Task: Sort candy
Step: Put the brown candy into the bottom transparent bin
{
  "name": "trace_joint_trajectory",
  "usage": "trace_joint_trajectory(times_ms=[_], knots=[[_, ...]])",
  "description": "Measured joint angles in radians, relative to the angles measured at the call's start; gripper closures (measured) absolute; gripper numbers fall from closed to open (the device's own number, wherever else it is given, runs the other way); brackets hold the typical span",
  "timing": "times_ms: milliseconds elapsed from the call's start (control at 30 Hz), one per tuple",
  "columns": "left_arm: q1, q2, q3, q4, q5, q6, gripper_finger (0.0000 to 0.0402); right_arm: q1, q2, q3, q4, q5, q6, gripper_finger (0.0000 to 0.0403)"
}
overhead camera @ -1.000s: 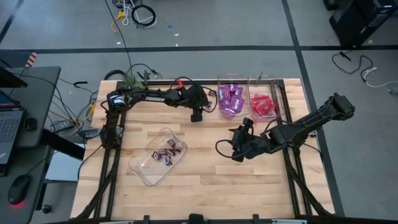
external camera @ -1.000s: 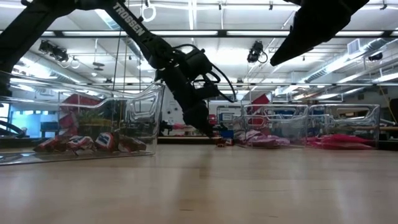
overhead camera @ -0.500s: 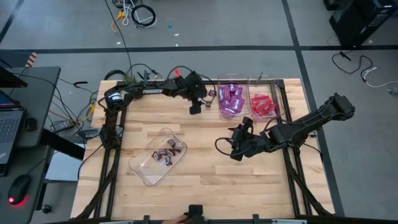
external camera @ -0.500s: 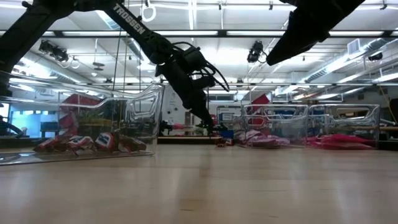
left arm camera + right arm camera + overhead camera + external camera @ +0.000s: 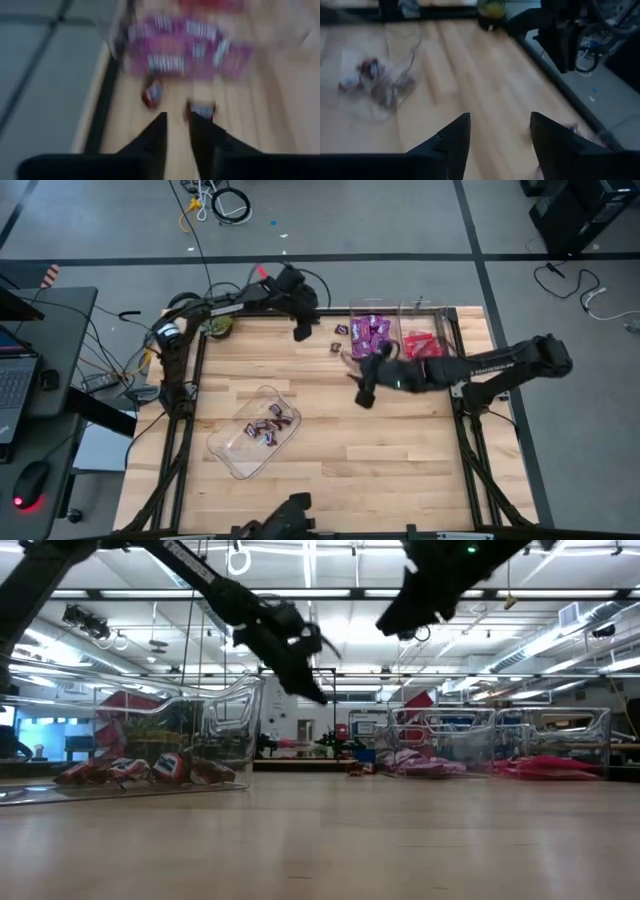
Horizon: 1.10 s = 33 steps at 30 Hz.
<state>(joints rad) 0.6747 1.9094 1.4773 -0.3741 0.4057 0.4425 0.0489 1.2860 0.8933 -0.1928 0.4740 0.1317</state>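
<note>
Purple packets [image 5: 372,338] and red packets [image 5: 423,347] fill two clear trays at the table's far edge. Brown pieces [image 5: 272,423] lie in a clear tray [image 5: 240,452] near the left. Two loose small pieces [image 5: 342,330] [image 5: 336,347] lie on the wood just left of the purple tray; the left wrist view shows them [image 5: 152,92] [image 5: 202,109] before the purple packets [image 5: 185,55]. My left gripper [image 5: 300,333] [image 5: 176,130] hovers left of them, raised, with a narrow gap and nothing in it. My right gripper [image 5: 362,394] [image 5: 497,130] hangs partly open and empty, nearer than the purple tray.
A green plant [image 5: 217,323] sits at the far-left corner by the left arm's base. Bare wood [image 5: 400,460] stretches over the near half of the table. The right wrist view looks across at the brown-candy tray [image 5: 375,85] and the left arm [image 5: 560,35].
My left gripper has risen from the table and drawn back toward the far edge, uncovering the loose pieces beside the purple tray. My right gripper has swung from the table's middle right toward the far edge and left, ending beside the purple tray.
</note>
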Motion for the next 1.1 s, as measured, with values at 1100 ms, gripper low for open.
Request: trace_joint_trajectory(times_ms=[1100], knots=[[0.083, -0.55, -0.781, 1.011, 0.125, -0.299, 0.0397, -0.408, 0.551, 0.584, -0.479, -0.387, -0.397, 0.0295]])
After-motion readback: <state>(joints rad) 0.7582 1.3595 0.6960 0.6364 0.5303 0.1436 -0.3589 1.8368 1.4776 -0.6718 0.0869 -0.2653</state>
